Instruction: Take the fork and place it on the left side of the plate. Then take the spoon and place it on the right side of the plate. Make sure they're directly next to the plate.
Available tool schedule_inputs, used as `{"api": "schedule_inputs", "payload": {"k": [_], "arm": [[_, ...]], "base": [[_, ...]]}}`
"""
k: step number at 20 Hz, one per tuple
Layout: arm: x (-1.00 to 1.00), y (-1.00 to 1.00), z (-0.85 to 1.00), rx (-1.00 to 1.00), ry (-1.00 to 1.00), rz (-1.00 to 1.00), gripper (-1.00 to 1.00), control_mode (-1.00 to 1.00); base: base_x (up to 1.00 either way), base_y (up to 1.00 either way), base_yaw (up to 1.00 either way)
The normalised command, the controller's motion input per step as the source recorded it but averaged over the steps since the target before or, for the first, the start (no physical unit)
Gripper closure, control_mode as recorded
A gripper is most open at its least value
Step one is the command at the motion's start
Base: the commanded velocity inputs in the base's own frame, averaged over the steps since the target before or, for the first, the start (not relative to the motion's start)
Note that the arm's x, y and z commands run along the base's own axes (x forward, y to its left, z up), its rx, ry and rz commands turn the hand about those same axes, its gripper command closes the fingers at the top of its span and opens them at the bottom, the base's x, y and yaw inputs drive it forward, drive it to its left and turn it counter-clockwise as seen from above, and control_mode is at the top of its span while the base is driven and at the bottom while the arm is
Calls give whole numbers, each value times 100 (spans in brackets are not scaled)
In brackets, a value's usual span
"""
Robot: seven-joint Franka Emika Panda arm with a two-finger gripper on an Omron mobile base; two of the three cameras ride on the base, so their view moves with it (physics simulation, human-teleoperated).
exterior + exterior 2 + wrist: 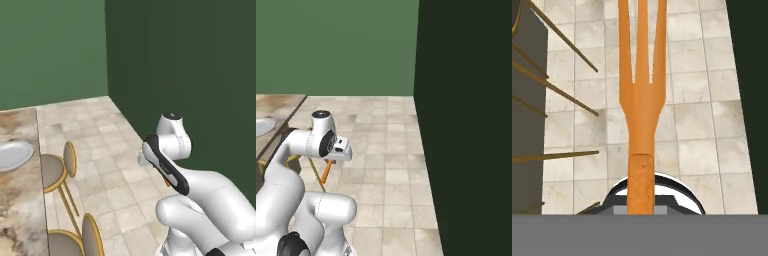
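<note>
Orange and smooth, the fork [643, 100] runs straight up the middle of the hand view, a flat, slim handle widening into a neck and three long tines that reach the top edge. Its handle end sits at the bottom of that view, clamped in the tool, whose jaws are drawn in narrow on it; the tines hang over bare floor. In the right base view an orange sliver [327, 172] pokes down below the wrist, and in the left base view a trace of orange [166, 178] shows beside the dark forearm band.

Pale beige floor tiles [115, 170], mottled and square with thin grout lines, spread wide between the arm and the dark green wall [190, 65], leaving plenty of open room on that side. A lighter green wall [50, 50] closes the far end.

At the left edge of the left base view stands the table [20, 200], its top a brown-and-cream marbled stone with a straight, sharp edge. The plate [12, 155], round, shallow and light grey-white with a raised rim, lies on it near that edge, cut off by the frame. It is well apart from the fork.

Two stools [55, 170] with round grey seats, curved backs and thin golden legs crowd the table edge, between the arm and the plate.
</note>
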Motion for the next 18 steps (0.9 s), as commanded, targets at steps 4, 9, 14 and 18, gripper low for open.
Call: {"api": "schedule_inputs", "payload": {"k": [4,9,14,18], "arm": [[0,0,0,0,0,0,100,100],[0,0,0,0,0,0,100,100],[0,0,0,0,0,0,100,100],[0,0,0,0,0,0,100,100]], "base": [[94,-1,21],[87,0,34],[73,0,51],[55,0,67]]}}
